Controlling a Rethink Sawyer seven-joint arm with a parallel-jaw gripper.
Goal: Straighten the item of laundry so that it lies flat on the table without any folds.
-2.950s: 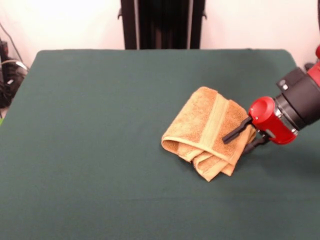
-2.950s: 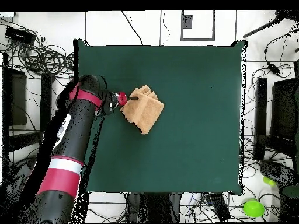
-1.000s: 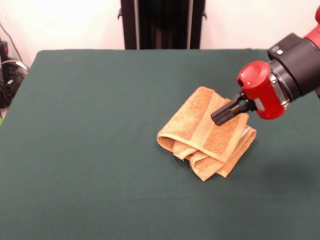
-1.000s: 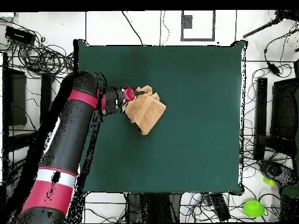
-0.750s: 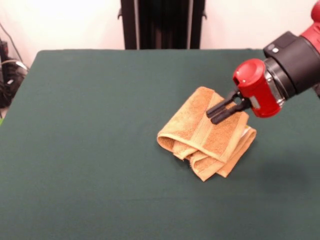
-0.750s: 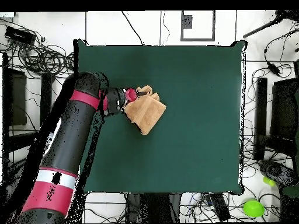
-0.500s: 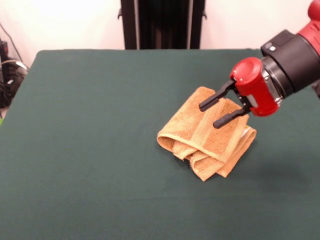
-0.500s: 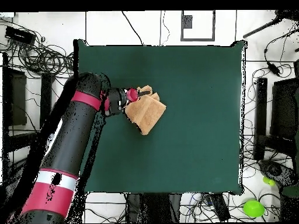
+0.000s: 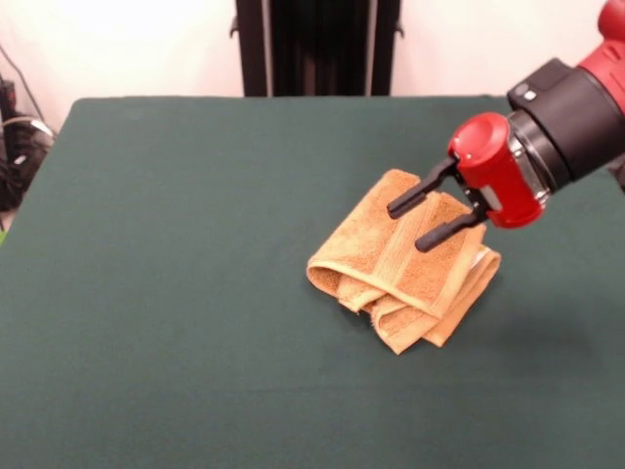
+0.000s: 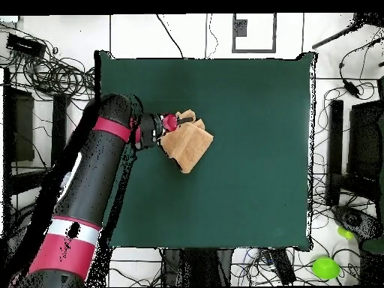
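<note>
Two black fingers [image 9: 422,220] stand spread apart and empty at the end of the red wrist, hovering over the upper right part of the towel [image 9: 395,262]; we judge them clear of the cloth, though contact is hard to rule out from the front view; the gripper reaches in from the right edge of the frame and points left and slightly down. Below and to the left of the fingers lies the bulk of the towel, right of centre on the green desk [image 9: 176,293], folded over itself in several layers; a paler woven band runs steeply down it, leaning from the upper right to the lower left. In the overhead view the towel [image 10: 187,146] sits in the upper left part of the desk, with the gripper [image 10: 174,121] at its upper left corner. We reckon the next move is to close on the nearest top layer and draw it outward; the folds are all unopened.
</note>
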